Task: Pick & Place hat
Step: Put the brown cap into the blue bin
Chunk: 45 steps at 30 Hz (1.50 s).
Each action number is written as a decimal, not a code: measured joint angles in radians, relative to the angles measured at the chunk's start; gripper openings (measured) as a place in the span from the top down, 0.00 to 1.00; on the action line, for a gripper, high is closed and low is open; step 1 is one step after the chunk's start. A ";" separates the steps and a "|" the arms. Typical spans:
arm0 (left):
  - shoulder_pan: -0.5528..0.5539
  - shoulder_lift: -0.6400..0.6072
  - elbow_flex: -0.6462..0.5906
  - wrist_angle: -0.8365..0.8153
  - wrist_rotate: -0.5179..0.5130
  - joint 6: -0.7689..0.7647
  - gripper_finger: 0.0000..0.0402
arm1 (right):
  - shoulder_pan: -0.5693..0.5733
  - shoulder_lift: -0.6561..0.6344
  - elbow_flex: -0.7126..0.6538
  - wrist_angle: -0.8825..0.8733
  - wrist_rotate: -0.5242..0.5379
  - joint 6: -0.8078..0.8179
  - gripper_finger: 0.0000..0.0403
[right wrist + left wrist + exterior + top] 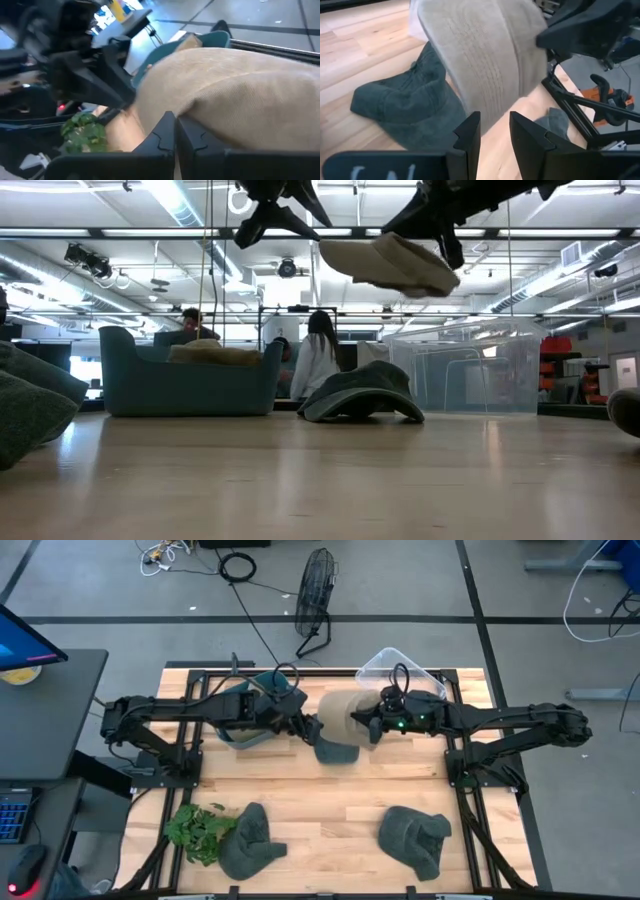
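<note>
A beige corduroy hat (343, 712) hangs in the air above the middle of the table, over a dark green hat (335, 750) that lies flat on the wood. My right gripper (372, 726) reaches in from the table's right and is shut on the beige hat (392, 263). My left gripper (303, 726) comes from the left and is open. Its fingers stand at the beige hat's left edge (492, 117). In the low view the left gripper (275, 210) sits just left of and above the hat. My right gripper pinches the beige hat's right-hand side (200, 117) between its two fingers, coming in level from the table's right. The hat is lifted clear, slanted, and hangs below the fingers. My left gripper's fingers (468, 135) flank the hat's edge; I cannot tell whether they touch it.
A teal bin (255, 705) holding a beige thing stands at the far left. A clear plastic bin (402, 670) stands at the far right. Two more dark green hats (250, 840) (415, 840) and a leafy green plant (198, 830) lie near the front edge. People sit in the room behind.
</note>
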 joint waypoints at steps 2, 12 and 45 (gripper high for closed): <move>-0.001 -0.002 0.000 0.001 0.000 0.000 0.73 | 0.000 0.000 0.000 -0.020 0.025 0.003 1.00; 0.005 -0.003 0.000 -0.012 0.000 0.001 0.73 | -0.015 0.000 0.000 -0.035 0.046 0.002 1.00; 0.048 0.002 0.000 0.110 0.045 0.170 0.83 | -0.022 0.000 0.000 0.060 0.009 -0.033 1.00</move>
